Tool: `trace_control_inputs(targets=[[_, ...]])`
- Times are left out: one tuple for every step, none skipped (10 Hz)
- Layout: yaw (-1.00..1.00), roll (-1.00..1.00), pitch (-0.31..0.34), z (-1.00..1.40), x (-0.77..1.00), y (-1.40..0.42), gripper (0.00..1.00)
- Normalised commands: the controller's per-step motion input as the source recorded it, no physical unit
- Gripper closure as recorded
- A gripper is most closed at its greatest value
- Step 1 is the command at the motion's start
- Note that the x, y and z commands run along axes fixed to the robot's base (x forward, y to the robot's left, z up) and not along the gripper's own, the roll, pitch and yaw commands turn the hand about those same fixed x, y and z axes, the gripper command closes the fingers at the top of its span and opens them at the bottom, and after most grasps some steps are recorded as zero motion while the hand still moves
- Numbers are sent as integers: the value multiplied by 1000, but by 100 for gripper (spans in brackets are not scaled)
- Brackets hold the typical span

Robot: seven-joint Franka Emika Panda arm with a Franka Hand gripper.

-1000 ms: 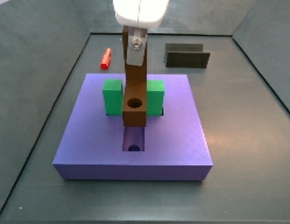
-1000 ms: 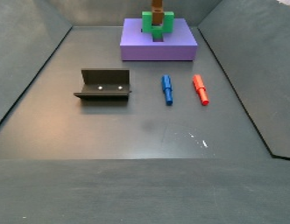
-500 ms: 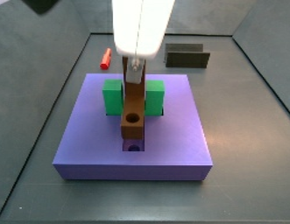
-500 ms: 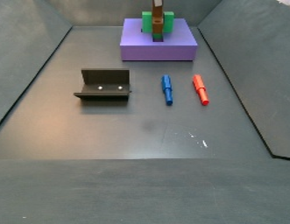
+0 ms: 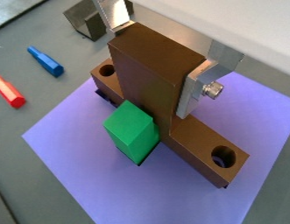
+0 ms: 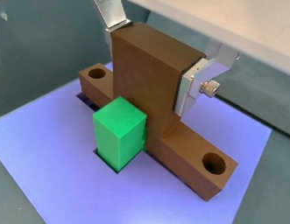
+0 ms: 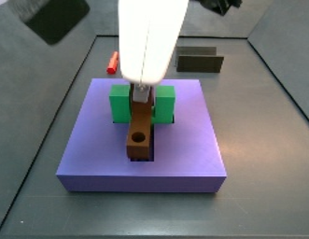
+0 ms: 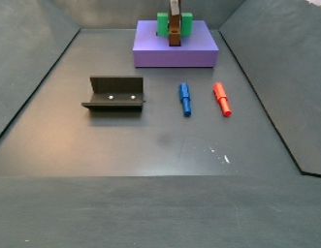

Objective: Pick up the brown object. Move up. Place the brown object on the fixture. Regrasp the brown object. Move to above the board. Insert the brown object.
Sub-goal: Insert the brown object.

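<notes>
The brown object (image 5: 145, 86) is upright over the purple board (image 5: 67, 162), its cross end with round holes just above the board's slot beside the green block (image 5: 131, 131). My gripper (image 5: 160, 45) is shut on its upper end, silver fingers (image 6: 195, 83) pressed on both sides. In a side view the gripper (image 7: 142, 90) hangs over the board (image 7: 188, 154) with the brown object (image 7: 140, 135) just above the slot. The brown object (image 8: 172, 33) and the board (image 8: 177, 52) lie at the far end. The fixture (image 8: 113, 94) stands apart, bare.
A blue pen (image 8: 185, 98) and a red pen (image 8: 222, 99) lie on the floor beside the fixture. The green block (image 7: 121, 104) flanks the brown object. Grey walls enclose the floor.
My gripper has moved down with the brown object, whose lower end has sunk to just above the slot. Nothing else has moved.
</notes>
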Motion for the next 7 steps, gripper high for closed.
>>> trace_control_inputs(targets=[[-60,66,0,-306,69,-31,100],[-6,47,0,-289,0,-80,100],[0,86,0,-249,0,-149,100],[77,154,0,-231,-14,-146,100],[111,153,0,-169,0,-94,100],[0,91,0,-151,63,0,100],[0,103,10,-171,129,0,100]])
